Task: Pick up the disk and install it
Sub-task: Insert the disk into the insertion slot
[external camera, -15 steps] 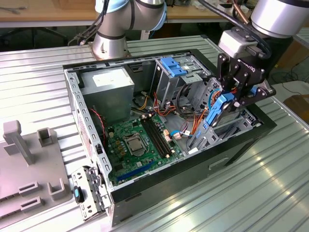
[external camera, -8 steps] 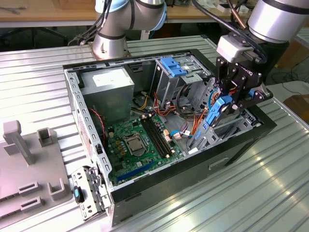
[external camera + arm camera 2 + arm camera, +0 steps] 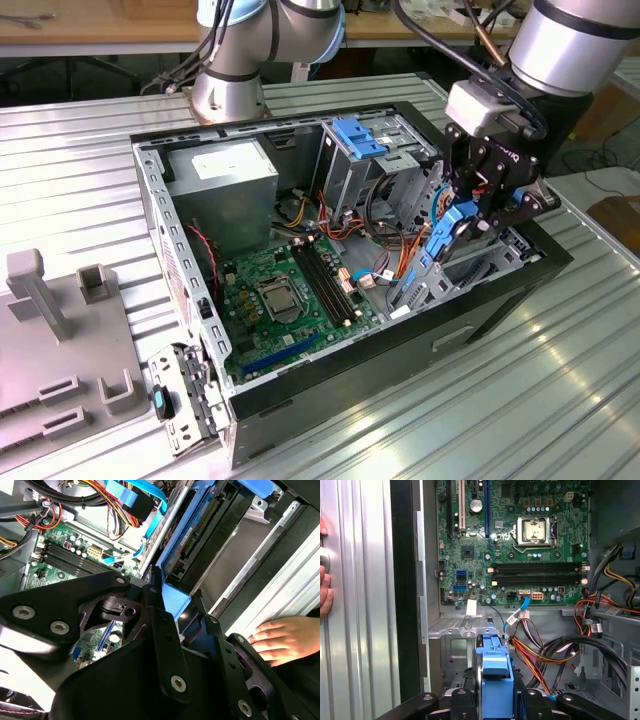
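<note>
On a ridged silver metal table (image 3: 560,380) lies an open black computer case (image 3: 470,335), green motherboard (image 3: 290,290) exposed. The robot's black hand (image 3: 468,215) grips the grey metal disk in its bright blue plastic carrier (image 3: 440,240), tilted at the case's front drive bay (image 3: 497,258), seemingly partly inside. A person's fingers (image 3: 280,637) rest on the table beside it.

disk (image 3: 495,677): bright blue | tool (image 3: 488,205): black | motherboard (image 3: 520,555): green | table (image 3: 520,400): ribbed silver

tool (image 3: 468,222) angled downward, clamped on the carrier
</note>
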Controlling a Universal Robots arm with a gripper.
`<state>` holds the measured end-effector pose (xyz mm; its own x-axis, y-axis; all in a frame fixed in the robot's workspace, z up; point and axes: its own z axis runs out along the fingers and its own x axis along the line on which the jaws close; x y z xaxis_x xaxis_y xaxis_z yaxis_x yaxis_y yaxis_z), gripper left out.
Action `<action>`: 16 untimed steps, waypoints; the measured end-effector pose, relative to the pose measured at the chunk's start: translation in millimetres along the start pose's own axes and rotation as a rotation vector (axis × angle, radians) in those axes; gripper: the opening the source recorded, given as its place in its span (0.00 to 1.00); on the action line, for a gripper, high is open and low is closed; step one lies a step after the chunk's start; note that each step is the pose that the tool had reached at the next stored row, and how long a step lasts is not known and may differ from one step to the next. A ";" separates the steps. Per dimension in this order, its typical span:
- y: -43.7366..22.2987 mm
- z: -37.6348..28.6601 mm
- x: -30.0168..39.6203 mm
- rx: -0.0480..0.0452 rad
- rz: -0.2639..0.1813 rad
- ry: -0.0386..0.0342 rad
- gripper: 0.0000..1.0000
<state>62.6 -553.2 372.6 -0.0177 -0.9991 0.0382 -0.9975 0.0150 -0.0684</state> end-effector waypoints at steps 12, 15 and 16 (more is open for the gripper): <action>0.4 7.1 -0.2 0.0000 0.000 0.0000 0.37; 0.4 7.4 -0.3 0.0000 0.000 0.0001 0.37; 0.5 8.2 -0.3 0.0000 0.000 0.0000 0.37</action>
<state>62.7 -553.2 364.3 -0.0176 -0.9991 0.0382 -0.9975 0.0150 -0.0684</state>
